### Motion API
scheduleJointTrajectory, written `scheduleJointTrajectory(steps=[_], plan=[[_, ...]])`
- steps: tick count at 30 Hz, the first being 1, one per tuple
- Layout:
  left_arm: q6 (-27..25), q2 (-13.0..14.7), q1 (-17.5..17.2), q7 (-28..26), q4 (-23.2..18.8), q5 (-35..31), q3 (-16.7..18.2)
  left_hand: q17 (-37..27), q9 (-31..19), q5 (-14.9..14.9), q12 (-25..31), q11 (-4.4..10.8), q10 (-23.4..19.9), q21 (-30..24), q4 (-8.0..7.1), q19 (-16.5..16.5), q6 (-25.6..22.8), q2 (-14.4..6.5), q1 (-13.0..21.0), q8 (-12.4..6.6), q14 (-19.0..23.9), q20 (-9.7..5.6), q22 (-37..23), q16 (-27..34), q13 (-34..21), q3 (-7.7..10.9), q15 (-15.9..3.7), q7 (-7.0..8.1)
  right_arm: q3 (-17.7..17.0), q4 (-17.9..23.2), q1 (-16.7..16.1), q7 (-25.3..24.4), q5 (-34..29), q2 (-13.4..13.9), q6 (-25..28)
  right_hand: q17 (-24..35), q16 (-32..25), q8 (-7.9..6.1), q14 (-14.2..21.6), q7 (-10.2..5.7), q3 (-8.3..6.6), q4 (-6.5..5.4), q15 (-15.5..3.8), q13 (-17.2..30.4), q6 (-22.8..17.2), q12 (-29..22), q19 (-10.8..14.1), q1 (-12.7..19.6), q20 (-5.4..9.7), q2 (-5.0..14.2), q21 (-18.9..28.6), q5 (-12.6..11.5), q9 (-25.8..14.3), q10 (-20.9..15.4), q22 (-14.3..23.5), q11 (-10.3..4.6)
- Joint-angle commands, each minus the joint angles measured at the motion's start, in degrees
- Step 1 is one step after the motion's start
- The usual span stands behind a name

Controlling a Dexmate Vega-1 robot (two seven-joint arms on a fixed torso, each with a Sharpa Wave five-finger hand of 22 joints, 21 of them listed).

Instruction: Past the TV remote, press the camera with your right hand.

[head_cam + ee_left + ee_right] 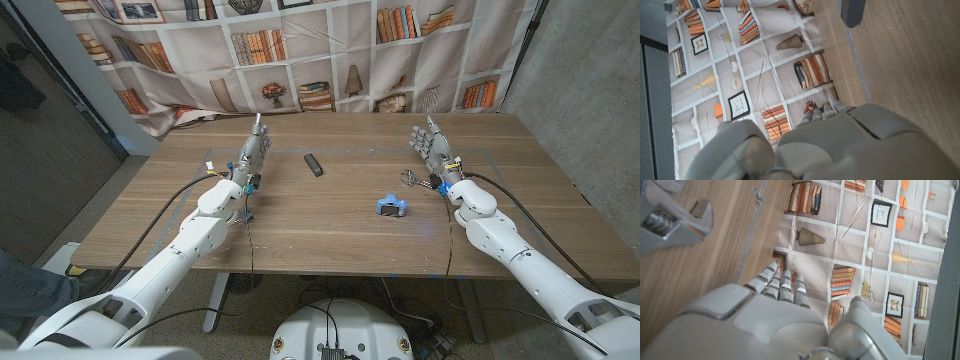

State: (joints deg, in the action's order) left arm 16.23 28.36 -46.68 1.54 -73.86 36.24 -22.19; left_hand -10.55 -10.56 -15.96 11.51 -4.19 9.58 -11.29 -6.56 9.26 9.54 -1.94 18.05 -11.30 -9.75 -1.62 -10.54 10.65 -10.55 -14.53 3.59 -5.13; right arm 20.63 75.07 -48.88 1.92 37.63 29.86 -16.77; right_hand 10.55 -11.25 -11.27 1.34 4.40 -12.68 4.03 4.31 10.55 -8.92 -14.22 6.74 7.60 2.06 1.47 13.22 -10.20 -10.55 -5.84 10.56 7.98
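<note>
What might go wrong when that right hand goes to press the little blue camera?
The right hand stands away from the camera, with a wrench lying between them, so a low sweep may knock the wrench. The camera is small and loose on the table; an off-centre press could tip or slide it.

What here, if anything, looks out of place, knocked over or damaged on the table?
Nothing stands out. The TV remote lies flat mid-table, the small blue camera sits apart from it, and an adjustable wrench lies close by the right hand. Both hands, left hand included, hold nothing.
</note>
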Motion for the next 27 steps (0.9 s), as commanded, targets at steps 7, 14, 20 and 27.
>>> scheduleJointTrajectory(steps=[7,14,20,27], plan=[[-0.41,1.62,-0.42,-0.78,-4.38,-1.75,-0.34,-0.14,-0.15,-0.31,0.76,-0.25,0.00,-0.72,0.22,-0.36,0.73,-0.37,0.90,-0.63,-0.74,0.13,-0.05,0.74,-0.16,-0.36,0.13,-0.23,-1.62,5.25,-3.85,-1.34,-1.72,2.03,-4.44,0.20,-0.26,-0.28,0.29,-0.31,0.24,-0.21,0.05,0.12,-0.57,-0.27,0.82,-0.22,-0.12,-0.42,0.34,-0.33,-0.28,-0.62,0.15,0.05],[-1.17,3.01,-0.83,1.27,-5.33,-1.15,-0.42,-0.12,-0.15,-0.35,1.02,-0.30,-0.94,-0.99,0.34,-1.09,-0.09,-0.60,1.24,-0.83,0.31,0.34,-0.04,0.98,-0.15,-0.37,0.17,-0.42,-2.76,11.05,-8.02,-4.11,-3.03,4.07,-4.72,0.24,-0.28,-0.32,0.56,-0.50,0.54,-0.35,-0.01,0.13,-0.80,-0.42,1.09,-0.64,-0.10,-0.67,0.34,-0.35,-0.28,-1.27,0.15,0.02],[-2.15,5.47,-1.10,3.37,-5.74,-1.96,-0.87,-0.05,-0.09,-0.39,2.15,-0.69,-5.66,-2.18,0.74,-4.94,-4.76,-0.94,2.23,-1.90,4.79,0.76,0.03,1.76,-0.10,-0.70,0.21,-0.82,-3.39,13.85,-10.74,-5.50,-4.50,5.49,-5.21,0.25,-0.27,-0.36,0.77,-0.60,0.71,-0.40,-0.09,0.13,-0.99,-0.42,1.36,-0.86,-0.05,-0.80,0.37,-0.38,-0.28,-1.49,0.15,-0.12],[-1.63,7.25,-2.65,2.41,-8.12,-3.79,-0.78,-0.04,-0.07,-0.38,2.31,-0.43,-6.69,-2.21,0.84,-5.36,-5.86,-0.96,2.46,-2.07,5.71,0.83,0.05,1.82,-0.09,-0.82,0.21,-0.75,-4.24,15.23,-13.70,-7.79,-6.18,4.55,-8.77,0.21,-0.60,-0.52,2.28,-0.47,0.85,-0.41,-0.49,0.15,-1.65,-0.70,2.66,-0.99,0.06,-0.79,0.67,-0.50,-0.28,-2.74,0.14,-0.77]])
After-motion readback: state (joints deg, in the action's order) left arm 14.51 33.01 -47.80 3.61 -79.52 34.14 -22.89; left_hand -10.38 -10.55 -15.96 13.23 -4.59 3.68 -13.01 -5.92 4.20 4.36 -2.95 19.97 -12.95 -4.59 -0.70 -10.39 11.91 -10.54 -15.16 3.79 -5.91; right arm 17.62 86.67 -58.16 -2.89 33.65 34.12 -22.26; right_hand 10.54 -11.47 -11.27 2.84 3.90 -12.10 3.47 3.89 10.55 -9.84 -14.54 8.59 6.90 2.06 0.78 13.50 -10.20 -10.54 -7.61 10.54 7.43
